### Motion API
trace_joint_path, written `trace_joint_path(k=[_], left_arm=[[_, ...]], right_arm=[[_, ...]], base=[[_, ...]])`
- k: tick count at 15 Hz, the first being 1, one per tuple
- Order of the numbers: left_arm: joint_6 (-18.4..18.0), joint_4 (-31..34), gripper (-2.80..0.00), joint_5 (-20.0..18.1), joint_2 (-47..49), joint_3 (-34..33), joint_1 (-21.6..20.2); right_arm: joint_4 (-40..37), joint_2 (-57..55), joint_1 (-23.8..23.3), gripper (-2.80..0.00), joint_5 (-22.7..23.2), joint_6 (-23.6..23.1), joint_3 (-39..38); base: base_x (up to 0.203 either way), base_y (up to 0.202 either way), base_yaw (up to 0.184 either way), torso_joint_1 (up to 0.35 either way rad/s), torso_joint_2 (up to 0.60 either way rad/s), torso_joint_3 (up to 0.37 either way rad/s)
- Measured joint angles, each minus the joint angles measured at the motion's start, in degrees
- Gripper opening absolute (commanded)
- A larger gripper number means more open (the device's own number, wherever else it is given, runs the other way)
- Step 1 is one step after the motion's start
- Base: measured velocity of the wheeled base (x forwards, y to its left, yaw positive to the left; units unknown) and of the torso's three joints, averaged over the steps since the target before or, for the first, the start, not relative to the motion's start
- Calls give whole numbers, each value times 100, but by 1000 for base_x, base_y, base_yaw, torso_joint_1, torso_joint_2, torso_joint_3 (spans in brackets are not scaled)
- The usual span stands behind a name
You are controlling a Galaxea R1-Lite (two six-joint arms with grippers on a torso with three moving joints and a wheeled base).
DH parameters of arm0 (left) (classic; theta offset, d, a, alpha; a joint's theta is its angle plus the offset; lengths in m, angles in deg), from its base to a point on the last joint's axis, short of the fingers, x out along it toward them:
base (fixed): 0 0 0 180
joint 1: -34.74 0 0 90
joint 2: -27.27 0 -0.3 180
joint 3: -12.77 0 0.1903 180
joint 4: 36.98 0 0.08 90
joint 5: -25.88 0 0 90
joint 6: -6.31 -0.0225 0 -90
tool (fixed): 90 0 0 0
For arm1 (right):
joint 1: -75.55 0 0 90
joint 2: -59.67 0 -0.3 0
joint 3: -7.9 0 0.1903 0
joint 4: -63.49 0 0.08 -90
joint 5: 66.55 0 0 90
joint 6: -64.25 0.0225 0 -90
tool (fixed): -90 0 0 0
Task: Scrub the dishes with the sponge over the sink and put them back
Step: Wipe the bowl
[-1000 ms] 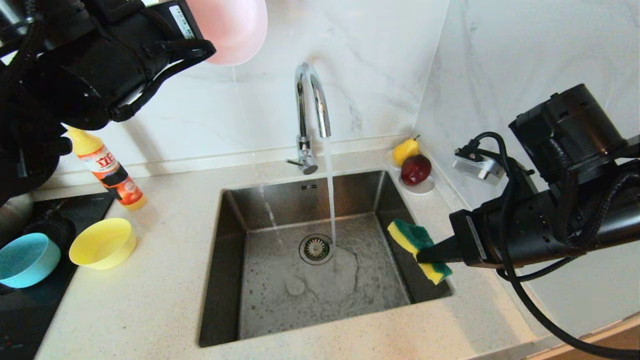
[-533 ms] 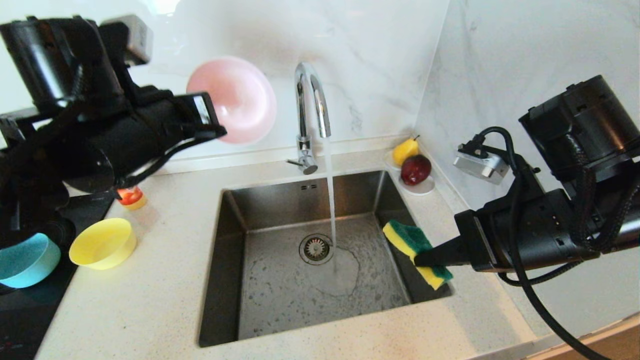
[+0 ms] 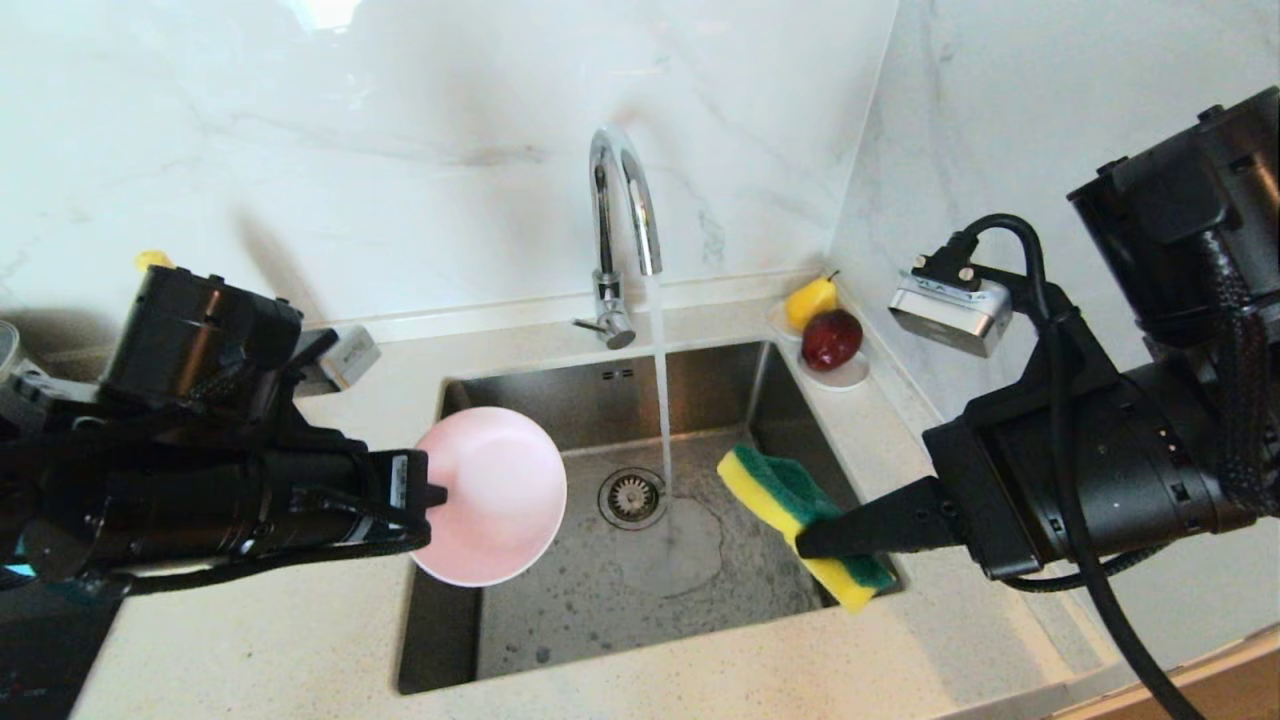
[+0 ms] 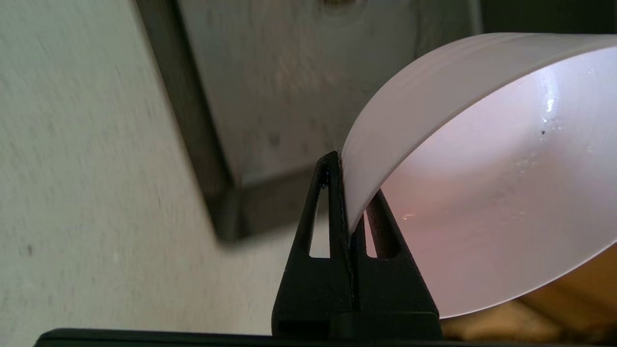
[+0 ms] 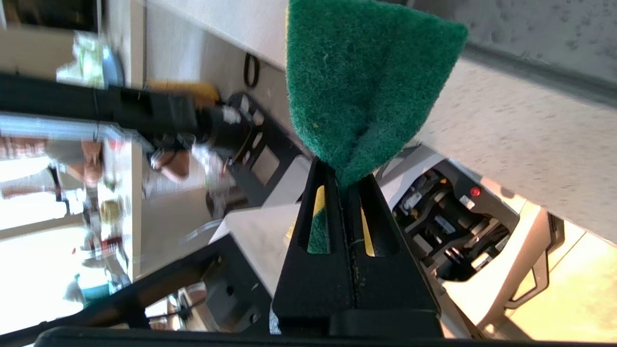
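My left gripper point(image 3: 432, 495) is shut on the rim of the pale pink bowl point(image 3: 490, 496), holding it tilted on edge over the left part of the sink point(image 3: 620, 600). The left wrist view shows the bowl's rim point(image 4: 434, 96) pinched between the black fingers point(image 4: 330, 202). My right gripper point(image 3: 815, 540) is shut on the green and yellow sponge point(image 3: 790, 505) over the sink's right side; the pinched sponge point(image 5: 356, 82) shows in the upper middle of the right wrist view. Water runs from the faucet point(image 3: 620, 220) between bowl and sponge. The yellow and teal bowls are hidden behind my left arm.
A white saucer point(image 3: 835, 375) with a red and a yellow fruit sits at the sink's back right corner. Marble walls close the back and the right. The cap of a yellow bottle point(image 3: 152, 260) peeks above my left arm.
My left arm has swung down from high at the upper left, bringing the pink bowl low over the sink. The right gripper has shifted the sponge a little left, toward the water stream.
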Motion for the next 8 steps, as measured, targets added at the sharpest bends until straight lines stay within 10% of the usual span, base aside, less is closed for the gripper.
trace_joint_path(k=[8], left_arm=[[-3, -726, -280, 120, 385, -684, 599]], right_arm=[[-47, -809, 995, -280, -35, -25, 364]], base=[[0, 0, 0, 0, 0, 0]])
